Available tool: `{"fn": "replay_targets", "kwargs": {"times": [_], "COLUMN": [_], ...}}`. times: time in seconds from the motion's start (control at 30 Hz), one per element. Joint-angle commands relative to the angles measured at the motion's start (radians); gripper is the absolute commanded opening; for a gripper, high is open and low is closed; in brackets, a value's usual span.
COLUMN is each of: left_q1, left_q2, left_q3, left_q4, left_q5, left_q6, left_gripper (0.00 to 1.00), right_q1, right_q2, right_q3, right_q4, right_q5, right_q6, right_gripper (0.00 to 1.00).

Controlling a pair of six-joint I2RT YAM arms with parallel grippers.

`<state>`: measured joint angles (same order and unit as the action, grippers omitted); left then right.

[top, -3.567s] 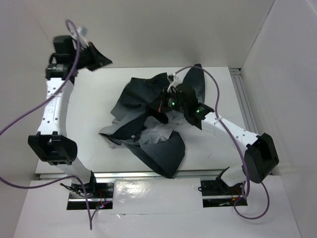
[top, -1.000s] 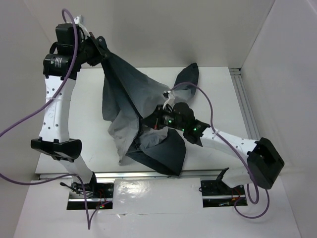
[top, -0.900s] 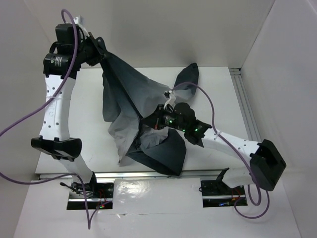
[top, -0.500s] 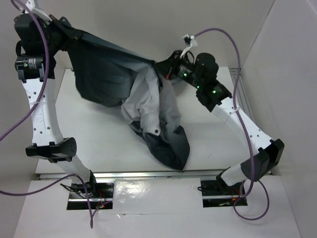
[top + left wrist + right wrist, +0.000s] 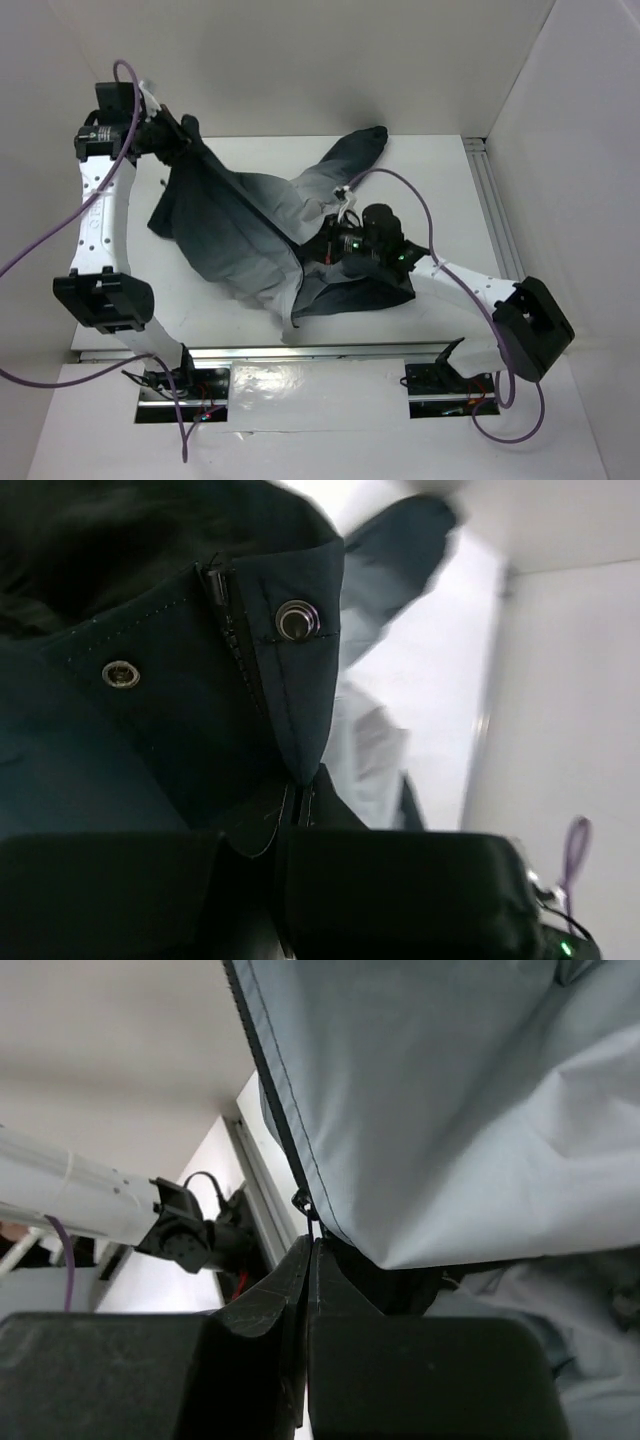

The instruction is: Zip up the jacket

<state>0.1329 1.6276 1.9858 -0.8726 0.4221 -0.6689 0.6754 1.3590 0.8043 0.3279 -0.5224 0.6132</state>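
The dark charcoal jacket [image 5: 240,225] with grey lining is stretched across the table between my two grippers. My left gripper [image 5: 185,140] is at the far left, raised, shut on the jacket's top corner; in the left wrist view the jaws [image 5: 298,798] pinch the fabric edge below a metal snap [image 5: 294,619] beside the zipper teeth. My right gripper [image 5: 322,252] is raised over the table's middle, shut on the zipper pull [image 5: 310,1222] at the foot of the zipper edge [image 5: 270,1075], under the grey lining [image 5: 440,1110]. A sleeve [image 5: 352,155] lies toward the back.
A white back wall [image 5: 320,60] and side walls enclose the table. A metal rail [image 5: 495,200] runs along the right edge. Purple cables [image 5: 420,200] loop over both arms. The arm bases [image 5: 440,385] sit at the near edge.
Both arms came down from a high lift: the right gripper dropped from the back right to the table's middle, the left moved right and lower. The jacket now lies spread and taut between them.
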Motion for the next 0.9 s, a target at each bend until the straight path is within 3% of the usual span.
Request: {"fn": "replay_targets", "kwargs": {"times": [0.0,0.1,0.23,0.37,0.5,0.6,0.67,0.87], "left_q1": [0.082,0.082,0.129,0.14,0.158,0.169,0.178,0.178], "left_q2": [-0.026,-0.047,-0.08,-0.089,-0.1,-0.109,-0.109,-0.091], "left_q3": [0.039,0.001,-0.042,-0.042,-0.03,-0.021,-0.021,-0.002], "left_q4": [0.284,0.262,0.253,0.232,0.208,0.195,0.195,0.195], "left_q5": [-0.281,-0.36,-0.399,-0.456,-0.534,-0.598,-0.609,-0.609], "left_q6": [0.106,0.124,0.134,0.134,0.134,0.134,0.134,0.143], "left_gripper": [0.0,0.0,0.0,0.0,0.0,0.0,0.0,0.0], "right_q1": [0.044,0.114,0.188,0.22,0.243,0.231,0.22,0.156], "right_q2": [-0.025,0.037,0.197,0.4,0.558,0.623,0.623,0.416], "right_q3": [-0.135,-0.136,0.002,0.277,0.532,0.631,0.631,0.282], "right_q4": [-0.141,-0.061,-0.063,-0.029,-0.121,-0.145,-0.158,-0.104], "right_q5": [-0.039,-0.048,-0.028,-0.062,-0.036,-0.012,0.001,0.019], "right_q6": [0.094,0.118,0.089,0.045,-0.006,-0.006,-0.006,0.009], "right_gripper": [0.0,0.0,0.0,0.0,0.0,0.0,0.0,0.0]}}
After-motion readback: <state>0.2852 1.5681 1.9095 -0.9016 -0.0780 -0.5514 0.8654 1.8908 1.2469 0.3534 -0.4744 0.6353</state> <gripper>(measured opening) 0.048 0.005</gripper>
